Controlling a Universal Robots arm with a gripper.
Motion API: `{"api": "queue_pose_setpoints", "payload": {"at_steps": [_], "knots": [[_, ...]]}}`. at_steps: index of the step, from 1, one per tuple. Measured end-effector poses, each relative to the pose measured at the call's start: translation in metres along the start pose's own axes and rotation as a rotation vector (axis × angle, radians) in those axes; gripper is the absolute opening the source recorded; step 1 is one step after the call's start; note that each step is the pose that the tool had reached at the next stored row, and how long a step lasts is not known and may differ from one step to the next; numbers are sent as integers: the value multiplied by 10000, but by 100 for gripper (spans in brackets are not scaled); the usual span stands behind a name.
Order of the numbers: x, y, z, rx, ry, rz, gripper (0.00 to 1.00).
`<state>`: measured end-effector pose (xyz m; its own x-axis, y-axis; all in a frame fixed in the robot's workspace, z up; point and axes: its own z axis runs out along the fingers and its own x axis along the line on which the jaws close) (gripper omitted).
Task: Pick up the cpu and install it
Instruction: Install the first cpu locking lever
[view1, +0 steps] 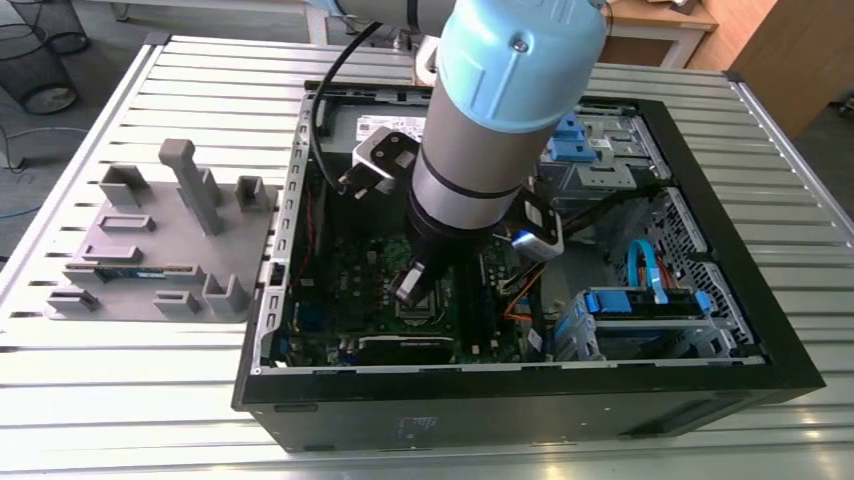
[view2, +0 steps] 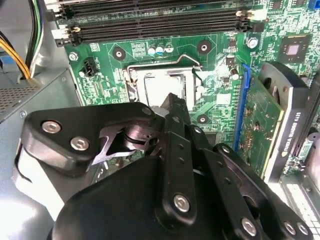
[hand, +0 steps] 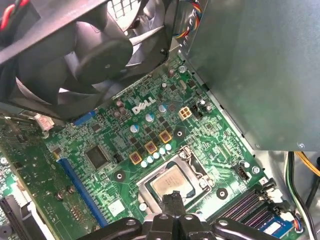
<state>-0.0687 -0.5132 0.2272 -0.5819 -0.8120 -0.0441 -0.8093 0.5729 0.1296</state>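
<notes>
The cpu (hand: 170, 182), a small square chip with a shiny silver top, lies flat inside the metal-framed socket (hand: 196, 170) of the green board (hand: 125, 150). In the second wrist view the cpu (view2: 159, 88) shows as a bright square within the socket frame (view2: 132, 80). My gripper (hand: 173, 198) hangs just above the cpu's near edge, its black fingers pressed together with nothing between them. In the exterior view the gripper (view1: 414, 286) reaches down into the open computer case (view1: 694, 200), over the socket (view1: 422, 308).
A black fan (hand: 85, 55) and a grey metal box (hand: 260, 65) stand close by the socket. Memory slots (view2: 155, 22) and an upright card (view2: 260, 125) flank it. A grey moulded tray (view1: 147, 250) with a thin green memory stick (view1: 127, 270) sits at the exterior view's left.
</notes>
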Motion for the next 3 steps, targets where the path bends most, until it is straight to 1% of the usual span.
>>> {"api": "queue_pose_setpoints", "payload": {"at_steps": [3], "knots": [[-1,1,0,0,0,0,11]]}}
